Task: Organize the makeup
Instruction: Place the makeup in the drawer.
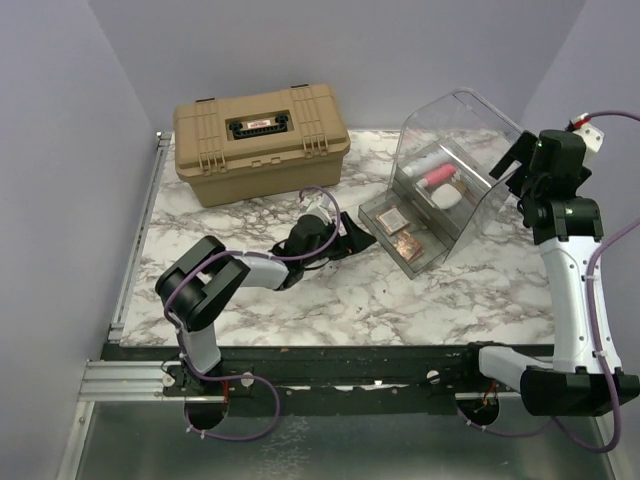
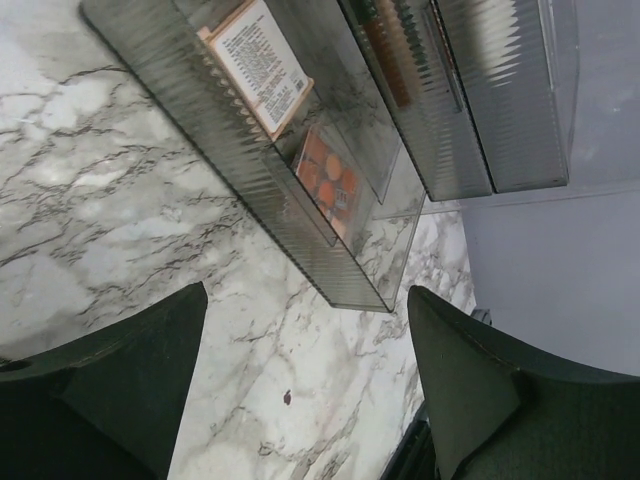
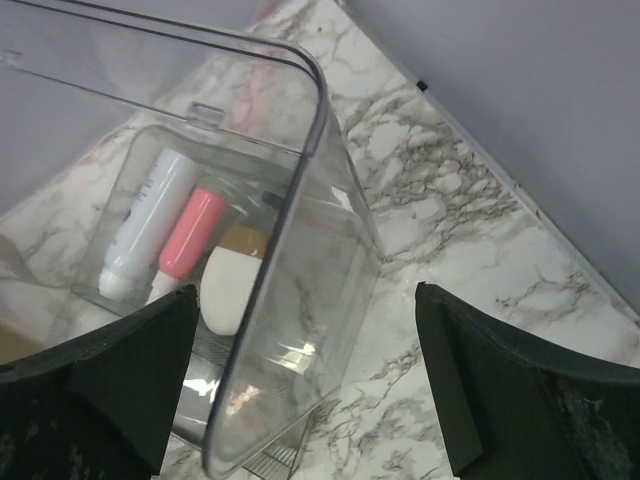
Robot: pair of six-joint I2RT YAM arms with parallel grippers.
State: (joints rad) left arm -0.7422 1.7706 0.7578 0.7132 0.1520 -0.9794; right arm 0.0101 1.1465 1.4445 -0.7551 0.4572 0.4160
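Left gripper (image 2: 308, 320) jaws stand wide apart, empty, over the table (image 2: 120, 220) near the drawer (image 2: 200, 130) holding eyeshadow palettes (image 2: 330, 185). Right gripper (image 3: 307, 320) jaws gape, empty, by the clear bin (image 3: 330, 230) containing white tube (image 3: 150, 215), pink tube (image 3: 190, 235), white oval piece (image 3: 228, 290).

Left arm (image 1: 215, 285) folded low, elbow back, forearm reaching forward and right. Left gripper (image 1: 350, 238) lies close to level at the arm's far end, both fingers (image 2: 110, 390) spread wide. Right arm (image 1: 572, 290) stands tall, long link near vertical, wrist bent left. Right gripper (image 1: 515, 165) held high, angled down-left, jaws wide apart.
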